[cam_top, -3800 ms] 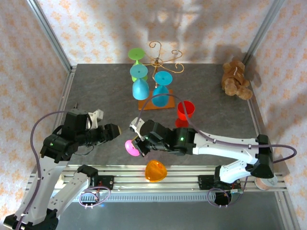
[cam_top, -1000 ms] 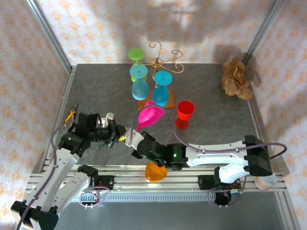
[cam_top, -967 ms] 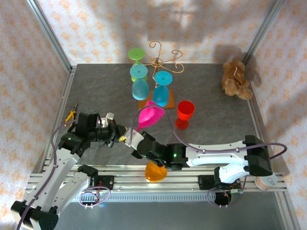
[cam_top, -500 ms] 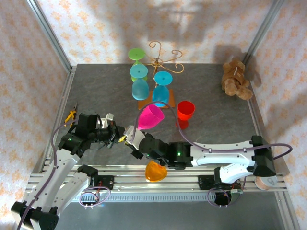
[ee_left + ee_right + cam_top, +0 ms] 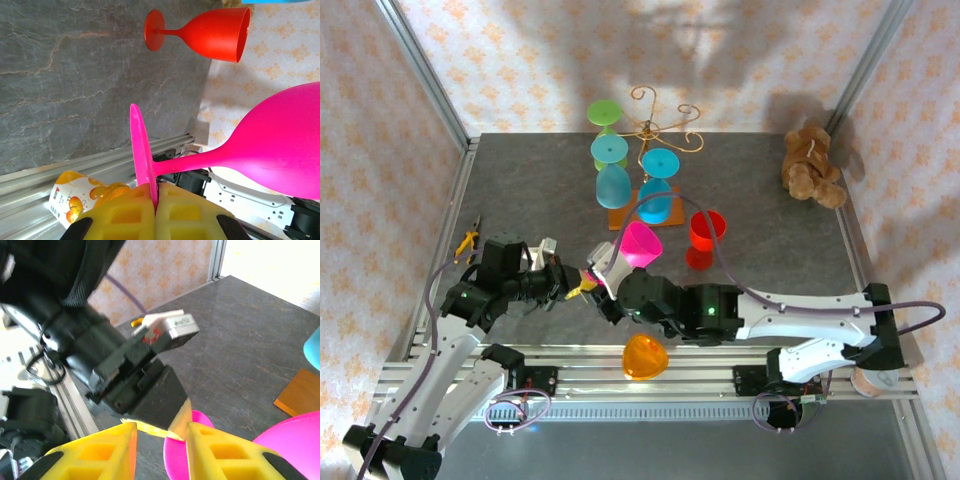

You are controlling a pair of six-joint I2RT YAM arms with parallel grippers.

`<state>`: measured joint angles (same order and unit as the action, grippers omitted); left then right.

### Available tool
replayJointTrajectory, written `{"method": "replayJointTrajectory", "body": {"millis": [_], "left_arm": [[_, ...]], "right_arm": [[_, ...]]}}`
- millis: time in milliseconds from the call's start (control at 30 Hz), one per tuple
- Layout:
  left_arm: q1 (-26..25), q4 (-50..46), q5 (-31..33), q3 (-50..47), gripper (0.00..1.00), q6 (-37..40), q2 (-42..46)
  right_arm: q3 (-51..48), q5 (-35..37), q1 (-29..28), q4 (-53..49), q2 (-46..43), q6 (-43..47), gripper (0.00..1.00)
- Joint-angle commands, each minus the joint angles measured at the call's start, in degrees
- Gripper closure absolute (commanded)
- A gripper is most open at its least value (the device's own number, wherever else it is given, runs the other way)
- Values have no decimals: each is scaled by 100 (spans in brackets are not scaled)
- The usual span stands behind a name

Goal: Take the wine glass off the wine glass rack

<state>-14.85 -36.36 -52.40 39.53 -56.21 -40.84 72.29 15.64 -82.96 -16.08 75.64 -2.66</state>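
Note:
The pink wine glass is off the rack, tilted, above the front of the table. My left gripper is shut on the rim of its round foot, and the bowl points away to the right. My right gripper is open; its yellow pads sit on either side of the left fingertips and the pink foot, not pressing on them. The wine glass rack, gold wire on an orange-brown base, stands at the back with a green glass and two teal glasses hanging on it.
A red glass stands upright just right of the pink bowl. An orange bottle stands on the front rail. A teddy bear sits at the back right. A small yellow tool lies by the left edge.
My right gripper has opened and let go of the pink glass. The glass is now held by the left gripper alone.

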Motion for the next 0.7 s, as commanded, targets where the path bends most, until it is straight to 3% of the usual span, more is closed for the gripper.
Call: {"method": "replayJointTrajectory", "body": {"millis": [0, 233, 433, 667], "left_arm": [[35, -6, 81, -107, 100, 315, 94], [32, 563, 54, -472, 100, 186, 197], [34, 1100, 70, -712, 100, 9, 321], [33, 1466, 78, -931, 100, -61, 526]], "right_arm": [[444, 193, -36, -800, -249, -629, 66], [1320, -185, 262, -2073, -374, -1378, 56], [1189, -757, 777, -2321, -704, -1857, 40], [960, -1799, 1587, -2306, -1031, -2260, 32]]}}
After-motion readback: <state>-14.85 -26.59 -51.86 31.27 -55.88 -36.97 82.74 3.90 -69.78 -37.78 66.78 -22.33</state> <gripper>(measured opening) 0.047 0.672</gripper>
